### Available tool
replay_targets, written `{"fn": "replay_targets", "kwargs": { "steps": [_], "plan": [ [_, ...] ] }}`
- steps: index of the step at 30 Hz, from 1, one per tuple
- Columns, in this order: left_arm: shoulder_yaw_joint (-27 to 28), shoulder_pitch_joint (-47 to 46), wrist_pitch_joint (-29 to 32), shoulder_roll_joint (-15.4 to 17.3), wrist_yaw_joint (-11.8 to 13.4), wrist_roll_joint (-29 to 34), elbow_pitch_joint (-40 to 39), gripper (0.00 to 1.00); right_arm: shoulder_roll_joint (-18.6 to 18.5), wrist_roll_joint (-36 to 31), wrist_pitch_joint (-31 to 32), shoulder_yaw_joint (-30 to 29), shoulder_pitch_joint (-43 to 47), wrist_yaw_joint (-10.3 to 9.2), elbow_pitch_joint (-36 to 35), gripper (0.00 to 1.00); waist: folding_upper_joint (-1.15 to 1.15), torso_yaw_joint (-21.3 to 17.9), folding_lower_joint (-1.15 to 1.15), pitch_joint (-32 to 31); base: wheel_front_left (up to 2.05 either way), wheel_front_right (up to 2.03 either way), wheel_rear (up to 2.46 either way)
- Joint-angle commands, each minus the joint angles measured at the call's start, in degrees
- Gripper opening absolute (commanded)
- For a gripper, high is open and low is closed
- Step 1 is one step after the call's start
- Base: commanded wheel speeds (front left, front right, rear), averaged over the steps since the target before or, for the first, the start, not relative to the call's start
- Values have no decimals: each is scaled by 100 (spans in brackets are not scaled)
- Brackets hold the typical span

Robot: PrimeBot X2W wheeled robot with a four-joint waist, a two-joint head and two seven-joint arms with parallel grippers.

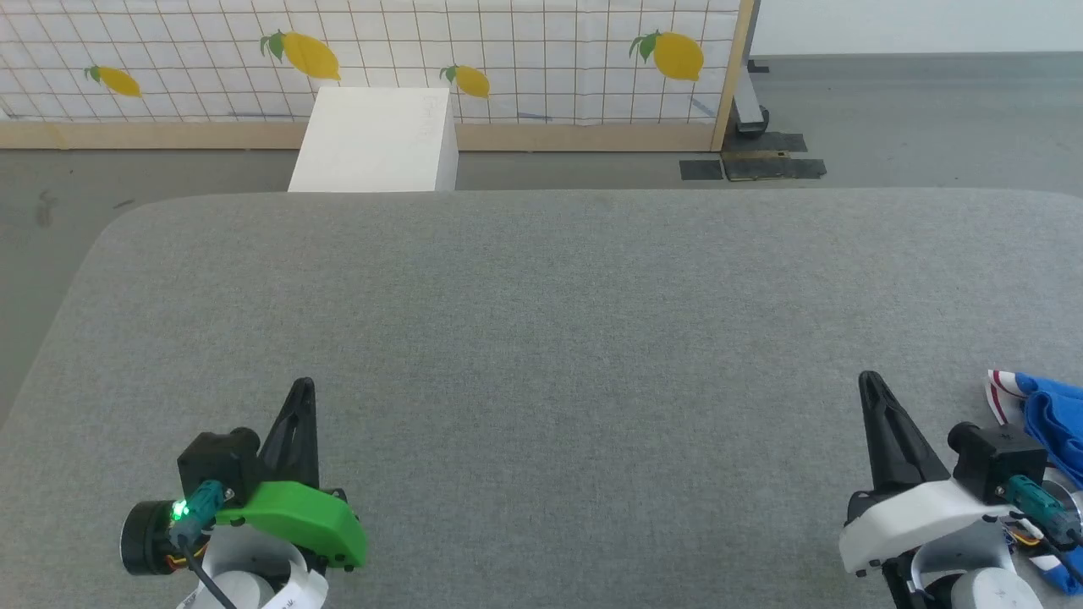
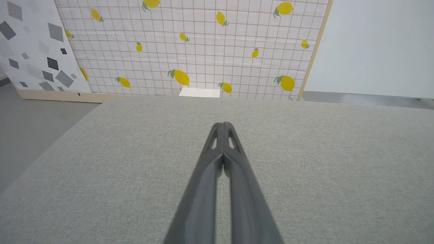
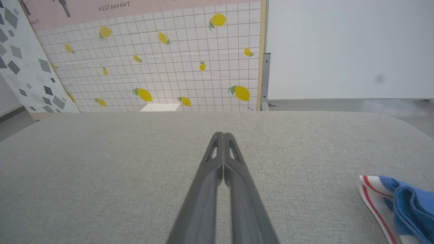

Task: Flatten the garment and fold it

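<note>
1. The left gripper [image 1: 302, 396] is seen pressed together and empty, at the near side of the grey surface [image 1: 541, 321].
2. The right gripper [image 1: 874, 396] is likewise pressed together, with nothing pinched.
3. The garment [image 1: 1049, 419] is found bunched at the surface's right edge, just beside the right gripper and partly cut off from view.
4. Nothing is judged done: grasping, flattening and folding are all left.
5. Counted: two grippers, one garment, one surface, one white box [image 1: 372, 144] beyond it.

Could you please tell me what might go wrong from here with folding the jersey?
The garment lies bunched beside the right gripper, cut off by the head view's border; a grasp may catch several layers. That gripper and the left gripper are shut; closed jaws might only push it.
</note>
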Motion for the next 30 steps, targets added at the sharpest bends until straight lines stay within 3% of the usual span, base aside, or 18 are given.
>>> {"fn": "replay_targets", "kwargs": {
  "steps": [1,30],
  "plan": [
    [53,78,28,-59,-45,103,-29,0,6,-53,22,25,38,-3,-51,0,0,-1,0,-2,0,0,0],
    [449,174,320,-465,-240,803,-231,0,9,-307,242,142,59,-5,-284,0,0,-36,0,-48,0,0,0]
  ]
}}
